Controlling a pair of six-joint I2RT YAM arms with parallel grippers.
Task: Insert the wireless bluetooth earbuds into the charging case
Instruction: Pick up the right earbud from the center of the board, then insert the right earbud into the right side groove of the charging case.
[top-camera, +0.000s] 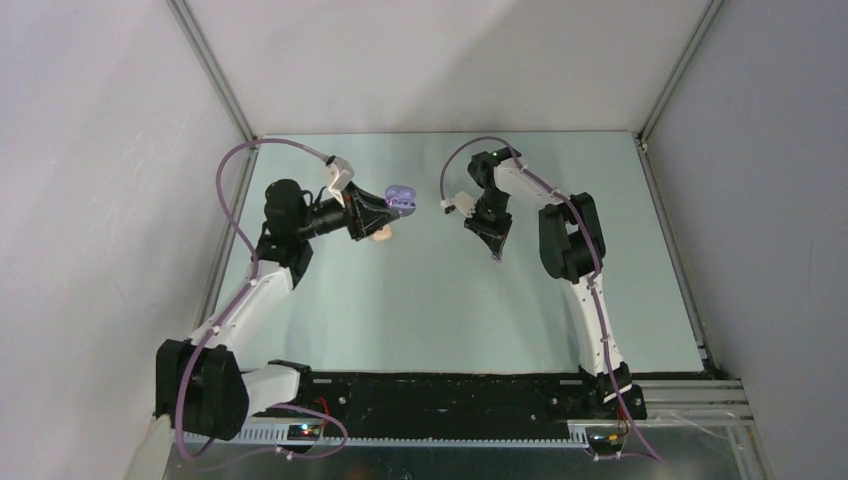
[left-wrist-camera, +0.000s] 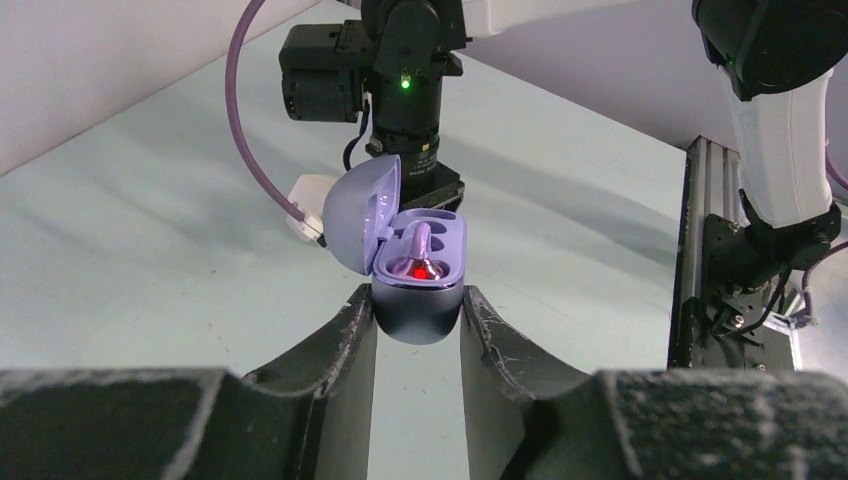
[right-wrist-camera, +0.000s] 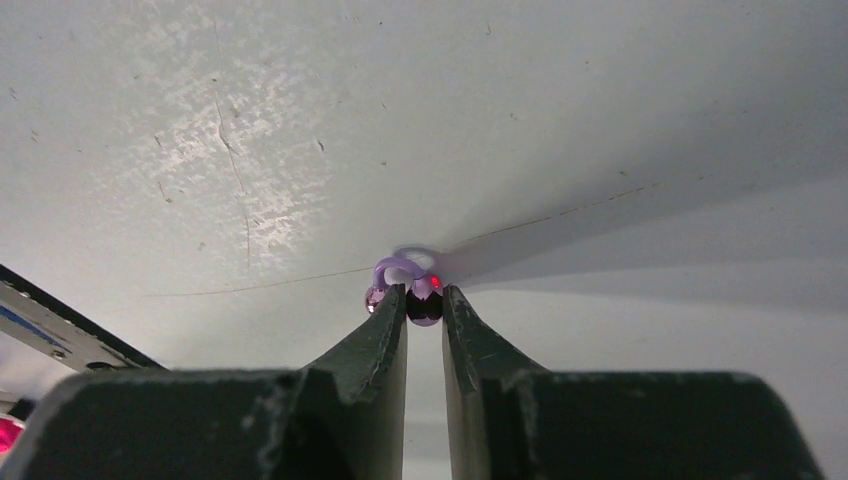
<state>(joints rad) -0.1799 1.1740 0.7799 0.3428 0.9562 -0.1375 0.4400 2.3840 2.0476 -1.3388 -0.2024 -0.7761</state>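
Two black-and-white arms are bolted at the near edge of one pale green table (top-camera: 420, 320). Two tiny purple earbuds are counted. One small round purple earbud (right-wrist-camera: 408, 285) lies on the table and is pinched between the two black fingers of the right gripper (right-wrist-camera: 425, 300). Farther off, the left gripper (left-wrist-camera: 415, 300) is shut tight on one open purple pebble-shaped case (left-wrist-camera: 415, 320), which is held up. A second purple earbud (left-wrist-camera: 422, 258), lit red, is sat inside that case. One cream round thing (top-camera: 382, 236) is seen under the left gripper.
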